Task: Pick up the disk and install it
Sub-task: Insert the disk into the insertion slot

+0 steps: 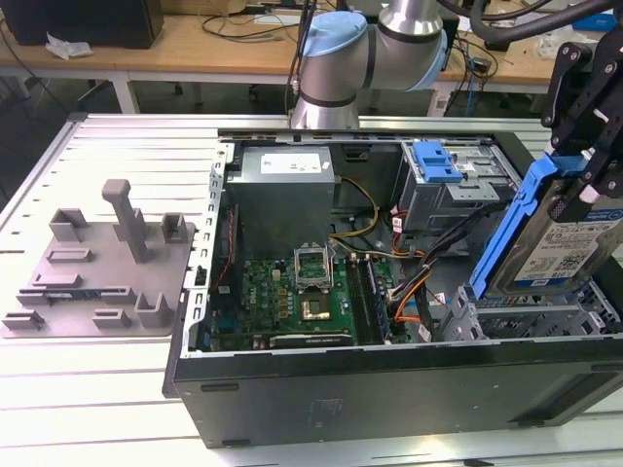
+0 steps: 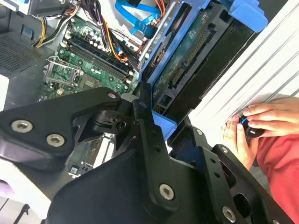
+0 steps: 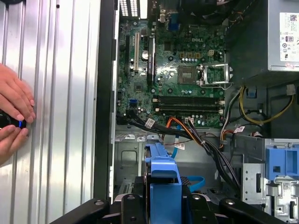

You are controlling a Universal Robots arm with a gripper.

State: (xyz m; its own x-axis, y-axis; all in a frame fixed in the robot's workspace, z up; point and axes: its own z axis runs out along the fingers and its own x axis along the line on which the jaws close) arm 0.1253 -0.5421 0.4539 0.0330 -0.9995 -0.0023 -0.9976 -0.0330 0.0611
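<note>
Gripping with black jaws the flat silver-metal disk [image 1: 553,229] in blue plastic bracket [image 1: 511,224], white-and-blue barcode label [image 1: 567,258] visible, tilted above open black computer case [image 1: 389,389] on ribbed tabletop [image 1: 97,409].

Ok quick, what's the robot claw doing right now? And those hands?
Gripper: jaws half open, holding the disk tilted over the computer case.
Person's hands: pinching a small dark thing; what it is cannot be told.
</note>
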